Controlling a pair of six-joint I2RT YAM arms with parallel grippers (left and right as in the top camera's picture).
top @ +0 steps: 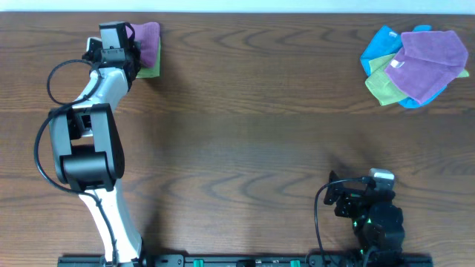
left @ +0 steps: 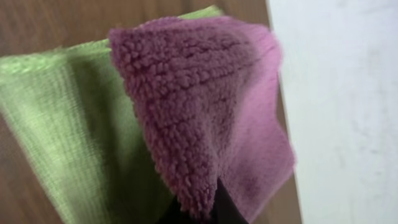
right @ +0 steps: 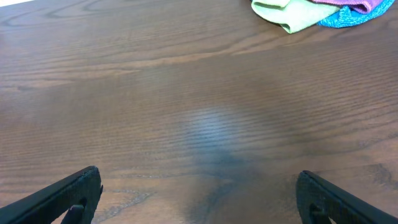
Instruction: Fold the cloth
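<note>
Two claws stand in opposite states. The left claw (top: 132,46) is pinched tight on a fold of the cloth (left: 205,106) at the upper left of the overhead frame. The cloth spreads rightward from it over a lime-green cloth (left: 62,143) on the desk (top: 245,126). The right claw (right: 199,193) gapes wide and empty at the lower right, well apart from the cloth.
</note>
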